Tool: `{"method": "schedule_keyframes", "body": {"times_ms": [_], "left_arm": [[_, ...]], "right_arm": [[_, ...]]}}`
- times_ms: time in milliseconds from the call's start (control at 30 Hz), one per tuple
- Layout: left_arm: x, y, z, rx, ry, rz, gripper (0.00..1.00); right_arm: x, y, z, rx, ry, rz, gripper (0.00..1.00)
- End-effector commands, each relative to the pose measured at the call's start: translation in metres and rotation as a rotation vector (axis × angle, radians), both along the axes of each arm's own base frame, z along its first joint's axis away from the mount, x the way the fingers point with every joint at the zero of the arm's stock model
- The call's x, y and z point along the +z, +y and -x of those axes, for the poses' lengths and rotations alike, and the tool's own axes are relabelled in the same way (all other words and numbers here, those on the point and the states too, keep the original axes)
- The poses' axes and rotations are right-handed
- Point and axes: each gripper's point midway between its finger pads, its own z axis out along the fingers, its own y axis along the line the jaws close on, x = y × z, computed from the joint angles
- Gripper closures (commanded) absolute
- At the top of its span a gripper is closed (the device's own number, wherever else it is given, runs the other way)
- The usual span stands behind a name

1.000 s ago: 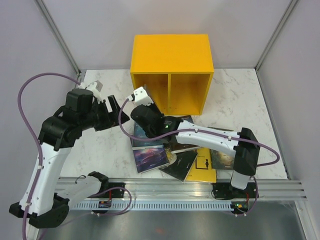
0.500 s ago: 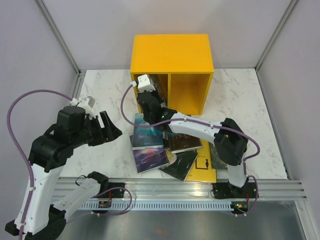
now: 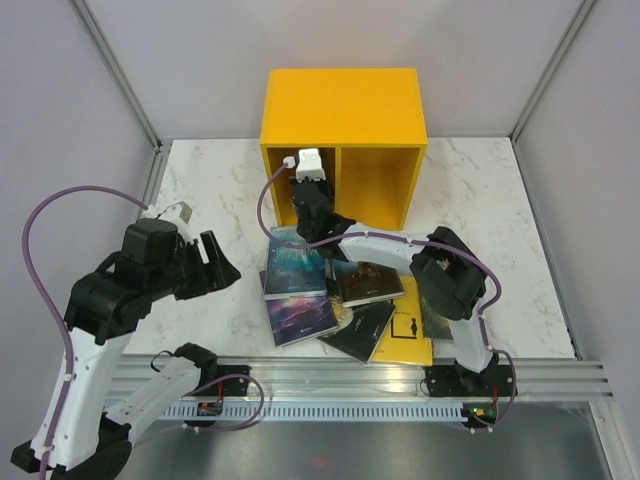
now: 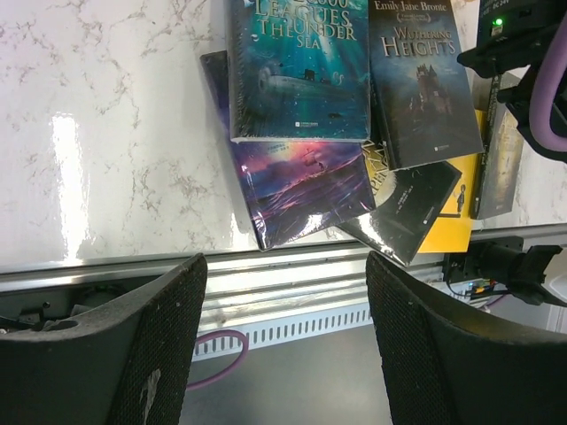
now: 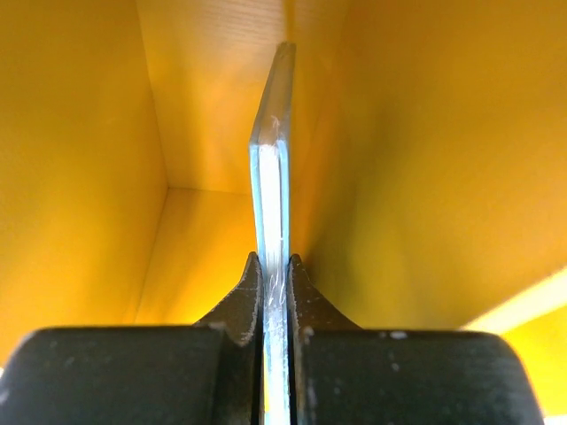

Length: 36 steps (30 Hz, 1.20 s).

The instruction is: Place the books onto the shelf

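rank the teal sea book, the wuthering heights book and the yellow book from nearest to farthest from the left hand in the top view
1. Teal sea book: on the table, just right of the left hand.
2. Wuthering Heights book: farther right, beside the teal one.
3. Yellow book: farthest right, down by the front rail.

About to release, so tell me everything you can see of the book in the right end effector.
The book is thin and pale blue, with a glossy edge. It stands upright, edge-on to the wrist camera, pinched at its near end by the right end effector, inside the left compartment of the yellow shelf. Whether it touches the shelf is unclear.
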Motion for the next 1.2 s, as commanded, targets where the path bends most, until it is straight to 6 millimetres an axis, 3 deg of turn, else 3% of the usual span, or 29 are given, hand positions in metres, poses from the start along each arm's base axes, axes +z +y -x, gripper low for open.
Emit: {"method": "schedule_keyframes", "body": {"times_ms": [0, 400, 700, 800, 833, 867, 967, 1067, 1167], "left_arm": [[-0.003, 0.002, -0.007, -0.003, -0.007, -0.031, 0.25], [-0.015, -0.002, -0.01, 0.046, -0.007, 0.02, 0.26], [-0.026, 0.001, -0.003, 0.05, 0.001, 0.021, 0.27], [-0.026, 0.002, -0.003, 0.049, -0.001, 0.016, 0.26], [-0.025, 0.002, -0.003, 0.049, 0.0, 0.013, 0.26], [-0.026, 0.002, -0.003, 0.046, 0.0, 0.01, 0.25], [-0.027, 0.003, -0.004, 0.045, 0.001, -0.002, 0.24], [-0.031, 0.003, -0.004, 0.048, 0.008, -0.001, 0.23], [-0.036, 0.001, -0.007, 0.051, 0.01, 0.003, 0.23]], "right_arm": [[-0.062, -0.015, 0.007, -0.008, 0.144, 0.053, 1.0], [-0.121, -0.041, 0.051, 0.014, 0.37, 0.07, 1.0], [-0.142, -0.026, 0.043, 0.042, 0.425, 0.135, 0.99], [-0.144, -0.02, 0.04, 0.054, 0.441, 0.139, 0.7], [-0.143, -0.018, 0.04, 0.057, 0.441, 0.135, 0.51], [-0.141, -0.018, 0.039, 0.055, 0.44, 0.131, 0.43], [-0.135, -0.02, 0.043, 0.05, 0.442, 0.114, 0.3], [-0.113, -0.023, 0.053, 0.058, 0.419, 0.092, 0.26], [-0.102, -0.029, 0.069, 0.061, 0.409, 0.102, 0.24]]}}
